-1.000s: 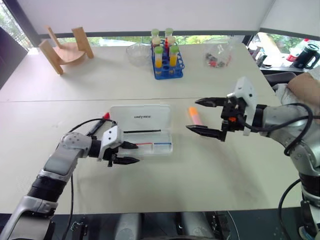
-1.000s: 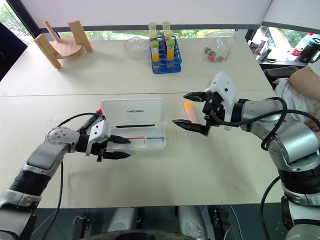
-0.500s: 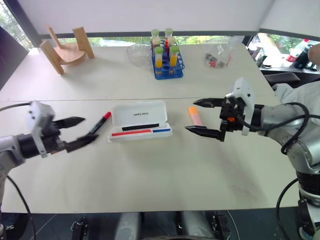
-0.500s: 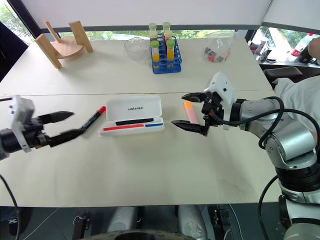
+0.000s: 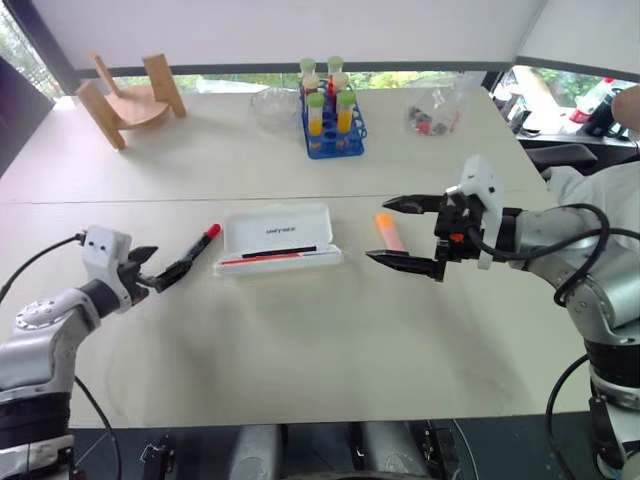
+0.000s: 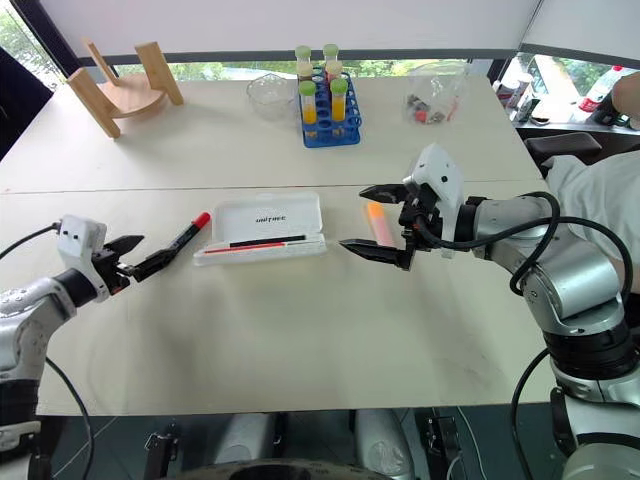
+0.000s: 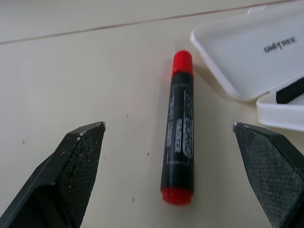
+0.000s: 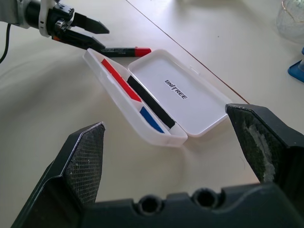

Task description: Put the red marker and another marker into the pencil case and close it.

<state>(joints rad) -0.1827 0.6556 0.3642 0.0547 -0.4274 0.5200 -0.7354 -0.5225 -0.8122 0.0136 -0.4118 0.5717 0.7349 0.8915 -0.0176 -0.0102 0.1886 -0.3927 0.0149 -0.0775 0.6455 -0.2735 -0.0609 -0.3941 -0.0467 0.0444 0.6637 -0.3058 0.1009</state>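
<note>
The red marker [image 7: 179, 126], black-barrelled with a red cap, lies on the table just left of the pencil case [image 5: 280, 238]. The white case lies open with its lid back, and thin red, black and blue pens [image 8: 142, 97] are inside. My left gripper [image 6: 150, 253] is open at the marker's near end, its fingers [image 7: 80, 156] on either side of it and not touching. The other marker, an orange-to-pink highlighter [image 5: 388, 230], lies right of the case. My right gripper [image 6: 352, 216] hovers open right by it, holding nothing.
A blue rack of capped tubes [image 5: 333, 120], a glass bowl [image 5: 275, 105], a wooden stand [image 5: 130, 95] and a clear bag of small items [image 5: 435, 115] stand along the table's far side. A person's arm [image 5: 628, 100] shows at the right edge.
My left gripper left the pencil case's front, swung left, opened wider and now points at the red marker's near end. The right gripper has stayed put.
</note>
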